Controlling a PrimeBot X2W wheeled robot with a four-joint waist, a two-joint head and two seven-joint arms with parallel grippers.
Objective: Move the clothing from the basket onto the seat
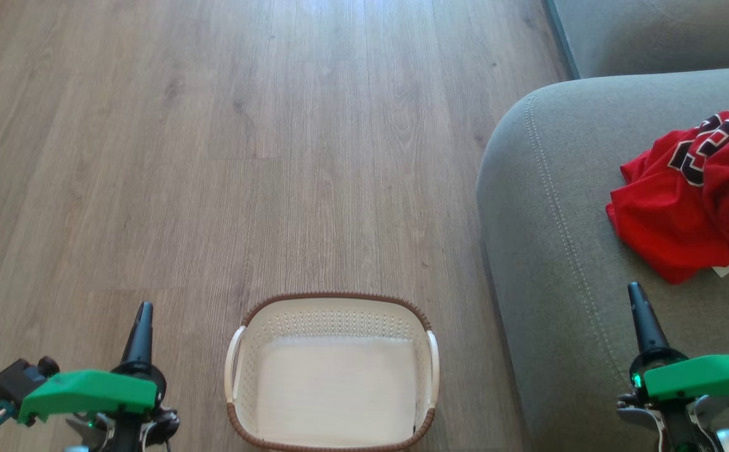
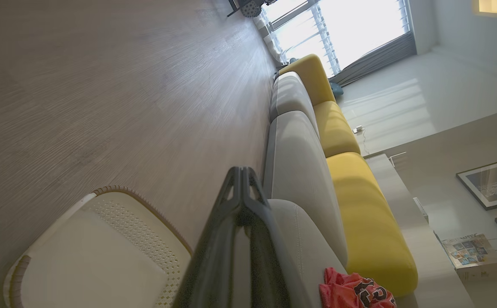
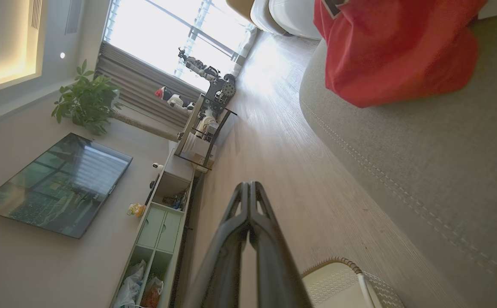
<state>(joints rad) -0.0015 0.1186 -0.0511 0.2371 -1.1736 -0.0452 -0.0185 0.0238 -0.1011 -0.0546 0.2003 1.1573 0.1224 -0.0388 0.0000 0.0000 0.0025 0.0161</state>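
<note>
The red clothing [image 1: 697,194], a jersey with black-and-white numbers, lies crumpled on the grey seat [image 1: 565,263] at the right; it also shows in the wrist views [image 2: 353,291] [image 3: 394,47]. The white basket [image 1: 333,314] with a brown rim stands on the floor at bottom centre, with only its white bottom showing inside [image 2: 102,252] [image 3: 342,282]. My left gripper [image 1: 144,311] hangs shut left of the basket, holding nothing [image 2: 242,171]. My right gripper [image 1: 635,290] is shut above the seat's front part, below the clothing, holding nothing [image 3: 248,186].
Wood floor [image 1: 245,157] stretches ahead and to the left. A second grey cushion [image 1: 653,31] sits at the top right. The sofa [image 2: 351,192] runs on with yellow backs. A TV [image 3: 55,184], a low cabinet [image 3: 158,226] and a plant [image 3: 85,98] line the far wall.
</note>
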